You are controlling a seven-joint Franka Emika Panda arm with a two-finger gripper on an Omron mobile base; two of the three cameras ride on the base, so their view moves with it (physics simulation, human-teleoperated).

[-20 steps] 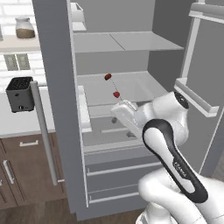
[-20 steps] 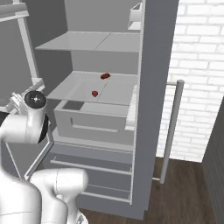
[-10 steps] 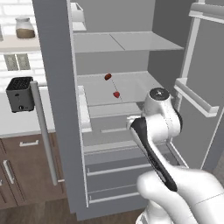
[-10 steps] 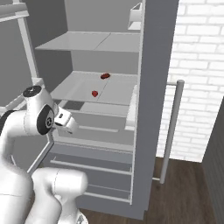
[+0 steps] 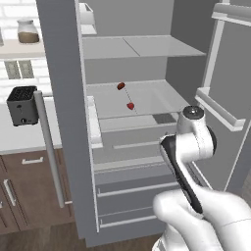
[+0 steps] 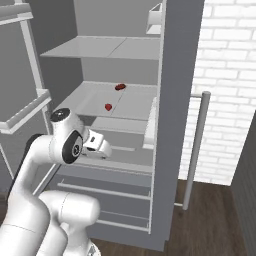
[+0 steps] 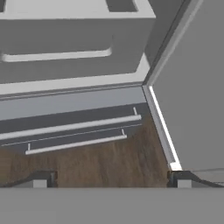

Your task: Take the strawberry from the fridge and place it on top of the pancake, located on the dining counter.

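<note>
Beside a white brick wall (image 6: 225,75), the tall grey fridge (image 5: 63,122) stands open, its tiny bright red strawberry (image 5: 130,106) lying on a pale shelf well above the empty, wide-spread two-finger gripper (image 7: 111,183).

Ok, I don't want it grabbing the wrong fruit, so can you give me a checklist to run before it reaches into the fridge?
1. Fridge doors open: ok.
2. Strawberry in sight on the middle shelf: ok, bright red, nearer the shelf front.
3. Told apart from the darker maroon fruit: ok, they lie apart, the maroon one further back.
4. End effector open and holding nothing: ok.
5. End effector aimed at the strawberry: not ok, the hand view looks down at the lower drawers and floor.
6. Path over the shelf free: ok.
</note>
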